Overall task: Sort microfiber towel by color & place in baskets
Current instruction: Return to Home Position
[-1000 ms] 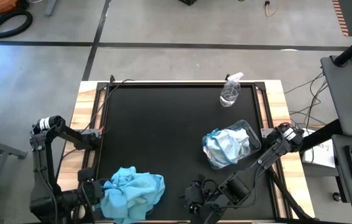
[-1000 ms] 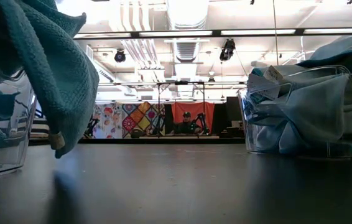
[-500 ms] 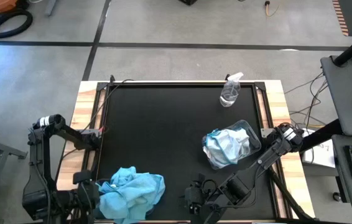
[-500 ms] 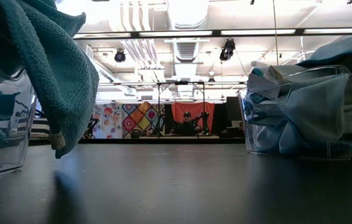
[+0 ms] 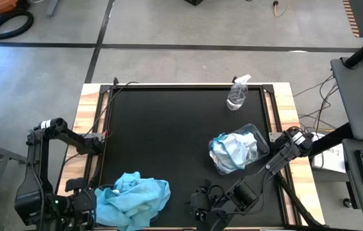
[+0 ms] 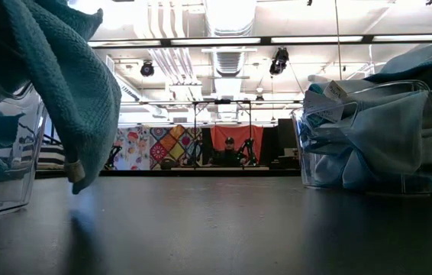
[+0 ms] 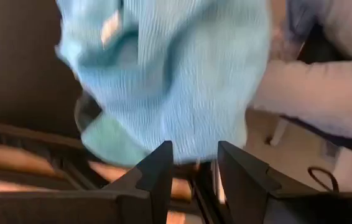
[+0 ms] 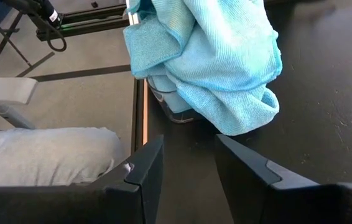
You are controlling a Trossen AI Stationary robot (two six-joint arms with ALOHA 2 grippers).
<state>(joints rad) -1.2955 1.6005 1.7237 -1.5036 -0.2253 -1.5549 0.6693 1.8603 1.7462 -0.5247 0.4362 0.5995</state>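
From above, we see the black worktop [image 5: 162, 135] carrying 2 heaps of microfiber towel. The bright blue heap [image 5: 133, 197] sits at the corner by the left arm and hides its basket completely in that view. The low and right wrist views show that basket's clear wall [image 6: 6, 183], with blue cloth draped over its rim. The pale heap [image 5: 231, 153] fills the other basket [image 5: 260, 137], toward the right arm's side. The high view alone shows the spray bottle [image 5: 237, 95], near the edge away from the arms. The left tool [image 7: 196, 155] is just beside the blue heap, released, with nothing between its fingers. The right tool [image 8: 189, 149], low over the worktop's near edge, is likewise released and empty.
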